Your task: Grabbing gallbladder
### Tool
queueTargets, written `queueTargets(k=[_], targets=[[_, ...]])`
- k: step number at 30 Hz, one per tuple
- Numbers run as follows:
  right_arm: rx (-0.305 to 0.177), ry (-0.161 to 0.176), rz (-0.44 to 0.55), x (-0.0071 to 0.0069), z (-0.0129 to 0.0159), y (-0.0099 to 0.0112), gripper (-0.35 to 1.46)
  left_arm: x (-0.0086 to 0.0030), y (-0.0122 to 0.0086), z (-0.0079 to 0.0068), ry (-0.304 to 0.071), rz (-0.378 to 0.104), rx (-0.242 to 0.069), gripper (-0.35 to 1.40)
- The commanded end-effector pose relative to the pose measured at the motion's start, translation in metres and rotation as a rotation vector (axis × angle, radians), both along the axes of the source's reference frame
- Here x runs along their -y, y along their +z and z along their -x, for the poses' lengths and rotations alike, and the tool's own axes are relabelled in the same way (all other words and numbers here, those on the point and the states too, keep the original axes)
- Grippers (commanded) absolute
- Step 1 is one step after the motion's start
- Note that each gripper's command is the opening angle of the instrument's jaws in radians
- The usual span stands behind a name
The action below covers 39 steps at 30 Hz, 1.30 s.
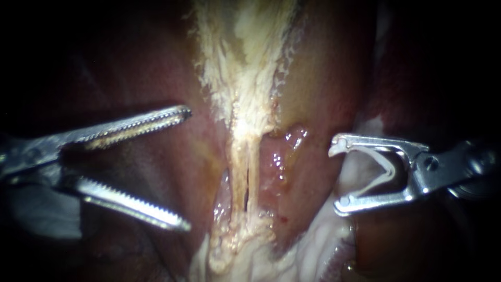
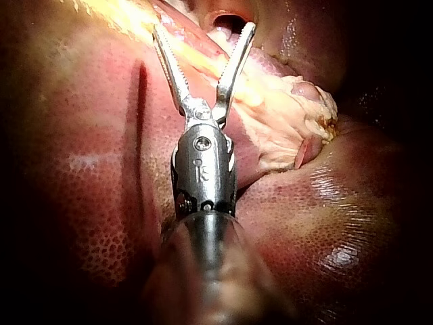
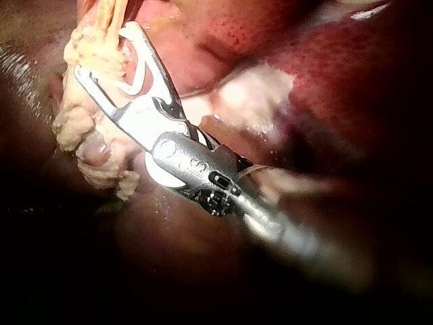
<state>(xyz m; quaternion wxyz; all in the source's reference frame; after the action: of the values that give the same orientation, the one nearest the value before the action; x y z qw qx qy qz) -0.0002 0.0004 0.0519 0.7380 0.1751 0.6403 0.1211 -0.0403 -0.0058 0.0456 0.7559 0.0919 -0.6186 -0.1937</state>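
Pale, frayed tissue (image 1: 240, 62) runs down the middle and narrows into two thin tubes (image 1: 245, 172) side by side. I cannot tell where the gallbladder itself begins. My left instrument (image 1: 183, 168) comes in from the left with toothed jaws wide open, to the left of the tubes and holding nothing. In the left wrist view, the left instrument (image 2: 204, 30) has its open jaws just short of the pale tissue (image 2: 284, 115). My right instrument (image 1: 336, 176) stands right of the tubes, jaws wide apart with a white V-shaped clip (image 1: 386, 169) seated against both.
Reddish-brown liver (image 1: 156, 156) surrounds the pale band on both sides. A glistening pink lump (image 1: 284, 151) sits just right of the tubes. In the right wrist view, the right instrument (image 3: 105, 51) lies beside a frayed pale clump (image 3: 88, 135).
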Motion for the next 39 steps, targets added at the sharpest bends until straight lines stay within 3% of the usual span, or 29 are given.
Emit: queueTargets(k=[1,3,6,8,14,21,35,39], targets=[[0.0,0.0,0.0,0.0,0.0,0.0,0.59,0.0001,0.0,0.0,0.0,0.001,0.0,0.94],[0.0,0.0,0.0,0.0,0.0,0.0,0.59,0.0002,-0.0001,0.0001,-0.016,-0.021,-0.004,0.94],[0.0,0.001,-0.001,0.0,0.0,0.0,0.59,0.0006,-0.0006,0.0003,-0.095,-0.079,-0.034,0.89],[0.001,0.001,-0.001,-0.0001,0.0,0.0,0.59,0.0008,-0.0012,0.0007,-0.139,-0.124,-0.071,0.86],[0.002,0.001,-0.001,-0.0002,0.0,0.0,0.59,0.0006,-0.0021,0.0032,-0.226,-0.221,-0.144,0.77],[0.002,0.001,-0.001,-0.0002,0.0,0.0,0.59,0.0002,-0.0015,0.0052,-0.278,-0.316,-0.225,0.64],[0.002,0.001,-0.002,-0.0002,-0.0001,0.0,0.59,-0.0006,0.0018,0.0056,-0.364,-0.358,-0.355,0.56],[0.001,0.001,-0.002,-0.0002,-0.0001,0.0,0.59,-0.0006,0.0024,0.0061,-0.377,-0.368,-0.372,0.52]])
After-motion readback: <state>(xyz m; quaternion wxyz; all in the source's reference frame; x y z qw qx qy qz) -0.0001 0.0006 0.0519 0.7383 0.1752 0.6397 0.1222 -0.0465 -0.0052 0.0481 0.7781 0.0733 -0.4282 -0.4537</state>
